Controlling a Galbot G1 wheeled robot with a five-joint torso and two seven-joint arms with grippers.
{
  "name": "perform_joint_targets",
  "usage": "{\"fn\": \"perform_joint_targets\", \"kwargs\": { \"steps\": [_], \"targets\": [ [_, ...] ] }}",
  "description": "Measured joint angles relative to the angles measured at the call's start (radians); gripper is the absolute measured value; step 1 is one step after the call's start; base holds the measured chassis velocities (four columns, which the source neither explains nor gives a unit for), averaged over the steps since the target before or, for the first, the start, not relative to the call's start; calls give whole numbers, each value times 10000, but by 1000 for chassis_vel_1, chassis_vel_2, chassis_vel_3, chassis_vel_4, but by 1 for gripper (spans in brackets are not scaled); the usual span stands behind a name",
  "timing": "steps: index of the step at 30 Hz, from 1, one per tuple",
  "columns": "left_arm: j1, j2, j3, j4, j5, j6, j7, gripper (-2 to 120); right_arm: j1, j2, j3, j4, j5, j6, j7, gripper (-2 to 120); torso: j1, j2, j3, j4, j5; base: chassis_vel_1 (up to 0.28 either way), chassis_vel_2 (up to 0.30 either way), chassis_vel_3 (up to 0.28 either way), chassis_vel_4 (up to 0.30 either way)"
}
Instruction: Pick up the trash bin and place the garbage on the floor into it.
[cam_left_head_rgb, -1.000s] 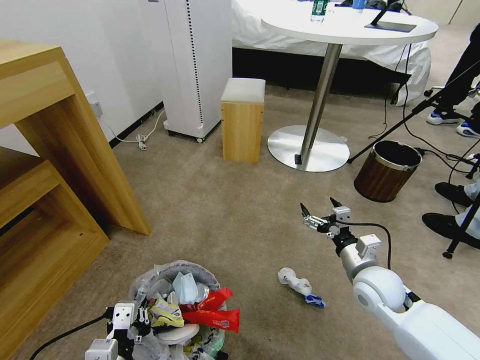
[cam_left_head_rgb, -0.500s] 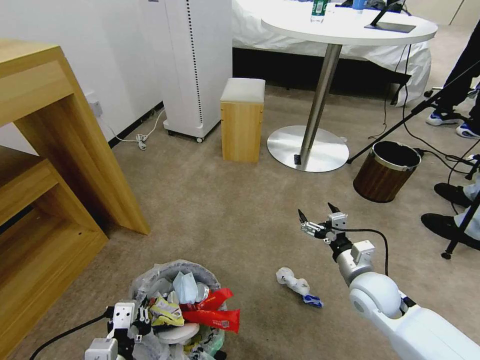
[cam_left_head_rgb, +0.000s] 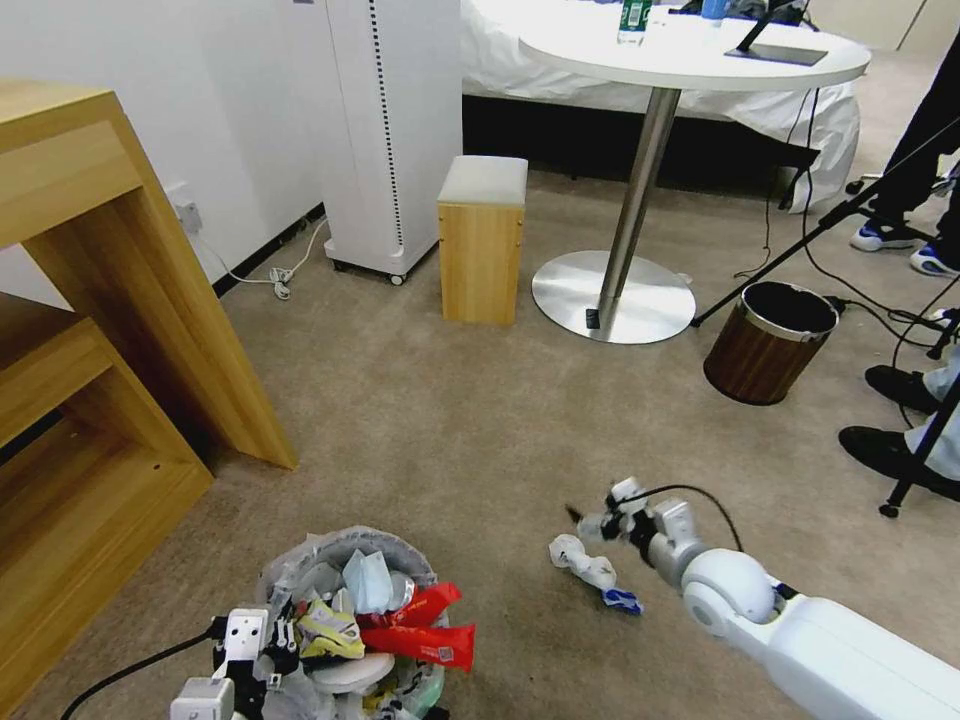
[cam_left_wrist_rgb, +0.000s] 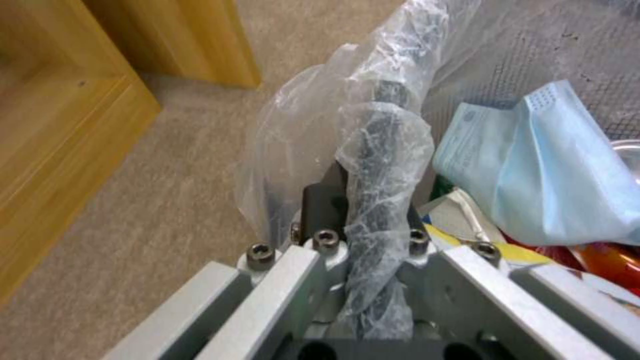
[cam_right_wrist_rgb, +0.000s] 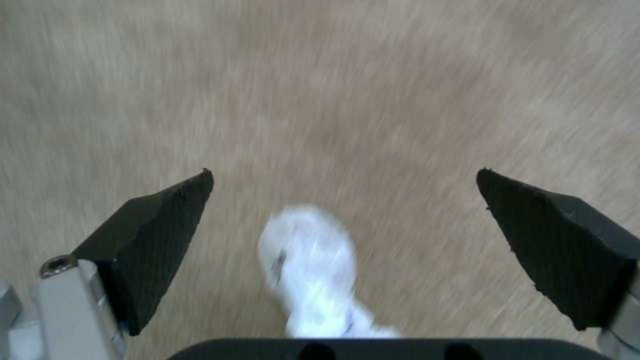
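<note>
While the small round trash bin lined with crinkly translucent plastic (cam_left_head_rgb: 345, 620) is held by its bagged rim in the clamped left gripper (cam_left_head_rgb: 262, 650), the right gripper (cam_right_wrist_rgb: 343, 240) is spread wide over the beige carpet (cam_left_head_rgb: 450, 430), with the crumpled white paper with a blue end (cam_left_head_rgb: 590, 572) lying between and just below its dark fingertips (cam_right_wrist_rgb: 167, 220).

Several failures can be judged possible from here. The paper is long and twisted, and only its near white lump is framed by the fingers in the right wrist view; if the jaws are closed across that end alone, the piece may be pinched off-centre and swing or slip free when lifted. If the fingertips are lowered too far, the carpet pile could be caught instead. The bin is already heaped, with a pale blue face mask (cam_left_wrist_rgb: 547, 165) and red wrappers (cam_left_head_rgb: 425, 625) overhanging the rim on the side away from the left gripper, so anything dropped carelessly may roll off the pile, and any tilt of the held rim could spill what is there.
</note>
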Motion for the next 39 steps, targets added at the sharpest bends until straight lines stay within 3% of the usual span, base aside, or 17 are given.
{"fn": "perform_joint_targets", "kwargs": {
  "steps": [8, 20, 33, 39],
  "targets": [
    [-12, -15, 49, 256, 91, -83, -62, 0, -183, 300, -518, -852, -301, -414, 260, 100, 0, 1, -1, -3, 0, 0, 0, 0, 0],
    [-439, 163, 139, 455, -463, -216, -96, 0, -355, 1150, -706, -2349, -1258, 417, -79, 100, 0, 2, -1, -1, -8, 0, 0, 0, 0],
    [-782, 629, 54, 123, -1532, -187, -415, 0, 201, 1321, -1088, -2575, -1436, 731, 70, 100, 0, 0, 0, -3, -7, 0, 0, 0, 0],
    [-677, 740, 65, -55, -1516, -184, -465, 0, 54, 1460, -1105, -2885, -1542, 790, 64, 100, 0, -1, 0, -3, -3, 0, 0, 0, 0]
  ]
}}
